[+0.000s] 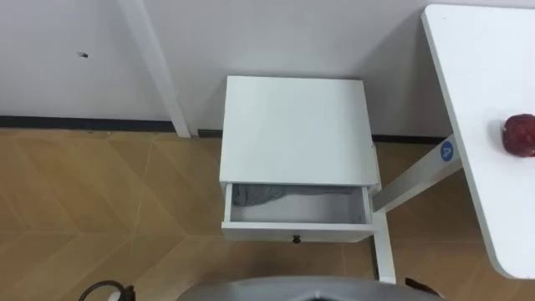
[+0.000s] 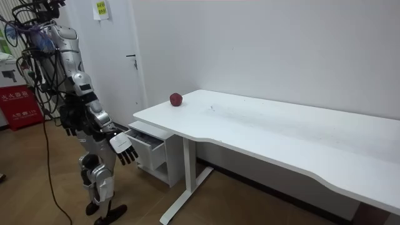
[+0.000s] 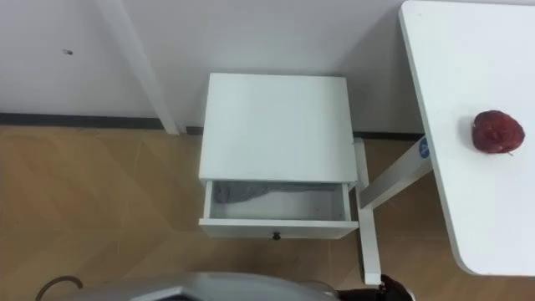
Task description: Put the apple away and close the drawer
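Room view has us standing right in front of the little white cabinet (image 2: 152,152), body turned toward it, with the right hand (image 2: 125,149) hanging low just short of the drawer front. Its fingers are spread loose and there's nothing in them. We read that as a ready pose and nothing more, since the pick hasn't started.

From the eye views, the drawer (image 3: 280,203) is pulled partway out under the cabinet top, its small dark knob (image 3: 276,237) facing us. Makes sense: it's left open so the fruit can go in before it gets pushed shut. Some grey cloth (image 3: 238,194) is bunched in the drawer's left part, while the rest of the floor looks bare, so that's probably the better drop spot.

Our apple (image 3: 497,131) sits on the white worktop (image 3: 443,75) off to our right, near the end closest to the cabinet but well apart from the drawer. It's dark red and round, a bit lumpy, with a duller patch on top, and it rests alone on a flat surface. We'd guess it's an easy grab, though it might roll if nudged.
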You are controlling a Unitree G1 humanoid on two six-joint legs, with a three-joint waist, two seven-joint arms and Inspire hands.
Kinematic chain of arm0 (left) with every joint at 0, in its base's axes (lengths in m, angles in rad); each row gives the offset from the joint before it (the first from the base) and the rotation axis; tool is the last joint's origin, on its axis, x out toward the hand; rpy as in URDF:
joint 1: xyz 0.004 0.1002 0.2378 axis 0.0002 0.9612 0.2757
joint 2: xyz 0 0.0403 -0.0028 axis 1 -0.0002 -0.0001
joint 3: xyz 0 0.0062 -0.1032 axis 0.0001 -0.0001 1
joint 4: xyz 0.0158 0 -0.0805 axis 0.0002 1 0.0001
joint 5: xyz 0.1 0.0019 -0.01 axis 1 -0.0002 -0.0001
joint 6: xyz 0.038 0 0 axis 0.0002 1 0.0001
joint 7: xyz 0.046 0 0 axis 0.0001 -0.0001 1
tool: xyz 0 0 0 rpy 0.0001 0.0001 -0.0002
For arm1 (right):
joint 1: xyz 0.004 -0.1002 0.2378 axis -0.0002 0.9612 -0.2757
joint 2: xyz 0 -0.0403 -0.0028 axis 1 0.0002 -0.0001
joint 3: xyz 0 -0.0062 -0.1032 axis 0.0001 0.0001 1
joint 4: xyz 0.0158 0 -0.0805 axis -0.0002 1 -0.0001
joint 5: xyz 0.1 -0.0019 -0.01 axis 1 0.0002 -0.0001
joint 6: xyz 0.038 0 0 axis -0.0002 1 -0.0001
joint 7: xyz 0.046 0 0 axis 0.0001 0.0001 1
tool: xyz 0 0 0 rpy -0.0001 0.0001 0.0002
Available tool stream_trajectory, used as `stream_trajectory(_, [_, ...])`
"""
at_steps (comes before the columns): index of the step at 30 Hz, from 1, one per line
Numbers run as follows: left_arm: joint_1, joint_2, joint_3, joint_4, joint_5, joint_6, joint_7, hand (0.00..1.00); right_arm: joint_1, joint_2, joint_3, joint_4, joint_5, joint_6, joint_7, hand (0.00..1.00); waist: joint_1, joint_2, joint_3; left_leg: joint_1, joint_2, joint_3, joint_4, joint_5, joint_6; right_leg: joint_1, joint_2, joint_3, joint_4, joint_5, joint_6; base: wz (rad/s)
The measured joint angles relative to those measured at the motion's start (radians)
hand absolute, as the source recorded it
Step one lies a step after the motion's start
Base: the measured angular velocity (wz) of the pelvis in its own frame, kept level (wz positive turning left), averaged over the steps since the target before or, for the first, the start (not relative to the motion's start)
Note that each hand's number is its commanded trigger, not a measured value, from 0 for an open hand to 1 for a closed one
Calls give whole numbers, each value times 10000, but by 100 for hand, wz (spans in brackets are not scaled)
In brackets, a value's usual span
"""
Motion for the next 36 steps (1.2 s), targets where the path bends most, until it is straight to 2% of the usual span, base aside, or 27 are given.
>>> stream_trajectory(10, [-70,-3,-1,10,-5,-1,7,0,-39,0,-4,15,101,2,-1,0,9,10,-3,-5,0,6,-11,0,0,-12,-1,-4,-2,0,0,0])
stream_trajectory(16, [-96,-17,9,162,-256,-3,307,0,-24,9,-148,102,2081,9,-22,0,-7,35,11,98,22,185,-69,0,0,17,8,48,-16,0,0,-8])
stream_trajectory(19, [-29,-49,494,313,-221,-57,388,0,6,105,-967,239,3780,14,-12,0,-182,23,18,225,21,213,-103,0,0,109,9,49,-18,0,0,-2])
stream_trajectory(21, [96,-41,876,313,-279,-71,417,0,9,100,-1909,347,5276,47,-27,0,-368,19,24,301,21,228,-140,-1,1,159,18,122,-2,0,0,-4])
stream_trajectory(24, [259,-23,1458,381,-304,-70,499,0,-12,51,-3715,270,8013,160,-346,0,-732,62,-7,343,18,261,-146,-9,9,166,26,226,28,0,-1,-6])
stream_trajectory(29, [396,47,1902,236,-301,-73,585,0,-18,34,-5649,-711,11139,169,-1297,0,-1092,43,-45,334,23,456,-160,-7,12,86,33,334,47,13,-22,-13])
stream_trajectory(33, [396,186,1979,224,-300,-134,656,0,-262,-6,-6636,-884,11875,-101,-1947,0,-1310,-7,-109,311,28,481,-177,-9,15,26,52,466,126,21,-36,-4])
stream_trajectory(36, [416,186,1975,181,-312,-205,655,0,-269,-8,-6722,-1239,11872,-127,-2638,0,-1316,12,-115,308,37,505,-169,-8,18,-32,64,537,222,21,-36,-3])
